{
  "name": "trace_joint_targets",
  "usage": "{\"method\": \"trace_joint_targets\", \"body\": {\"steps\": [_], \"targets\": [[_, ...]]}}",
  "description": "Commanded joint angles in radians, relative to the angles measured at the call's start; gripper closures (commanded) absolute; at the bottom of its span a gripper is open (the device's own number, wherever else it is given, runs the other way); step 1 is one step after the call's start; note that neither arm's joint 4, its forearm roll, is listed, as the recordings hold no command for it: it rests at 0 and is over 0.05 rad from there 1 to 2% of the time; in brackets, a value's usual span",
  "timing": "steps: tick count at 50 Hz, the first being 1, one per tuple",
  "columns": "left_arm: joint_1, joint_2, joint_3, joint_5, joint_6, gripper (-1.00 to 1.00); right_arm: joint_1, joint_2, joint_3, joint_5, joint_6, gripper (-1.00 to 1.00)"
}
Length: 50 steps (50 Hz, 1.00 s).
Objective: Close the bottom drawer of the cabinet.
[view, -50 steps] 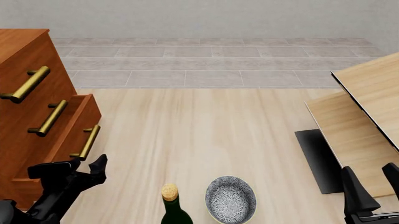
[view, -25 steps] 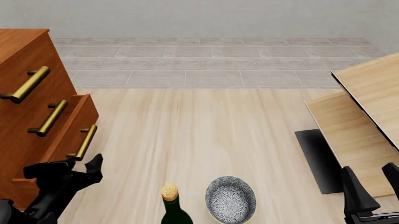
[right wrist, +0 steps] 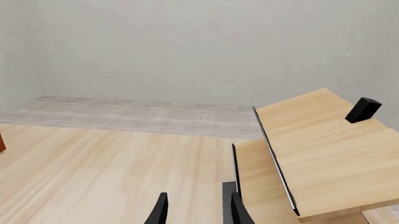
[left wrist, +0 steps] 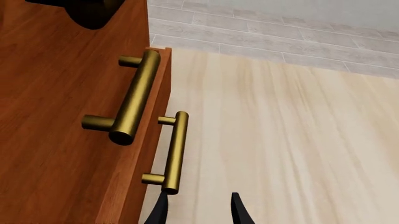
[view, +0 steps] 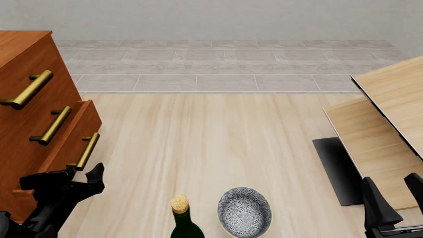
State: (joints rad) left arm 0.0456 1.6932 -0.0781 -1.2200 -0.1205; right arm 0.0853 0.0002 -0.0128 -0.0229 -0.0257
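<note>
A pale wood counter runs out to a grey tiled strip and a plain wall. The cabinet stands at its left edge, and the bottom drawer juts a little past the drawers above. We judge it rigid, fairly heavy and sliding straight, so we push flat on the front beside the brass handle rather than grip. The left pincer sits just below that handle, fingers parted, holding nothing. The right pincer, well away, is likewise apart and empty.
</note>
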Motion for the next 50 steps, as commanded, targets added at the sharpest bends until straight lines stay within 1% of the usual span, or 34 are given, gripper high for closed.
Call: {"method": "trace_joint_targets", "body": {"steps": [1,19,50], "targets": [[0.050,0.000,0.008,0.000,0.009,-1.00,0.001,0.000,0.000,0.000,0.000,-1.00],[0.088,0.010,0.001,0.000,0.014,-1.00,-0.003,0.000,-0.001,0.000,-0.002,-1.00],[0.133,0.028,-0.004,0.000,0.047,-1.00,-0.001,0.000,0.002,-0.006,-0.006,-1.00]]}}
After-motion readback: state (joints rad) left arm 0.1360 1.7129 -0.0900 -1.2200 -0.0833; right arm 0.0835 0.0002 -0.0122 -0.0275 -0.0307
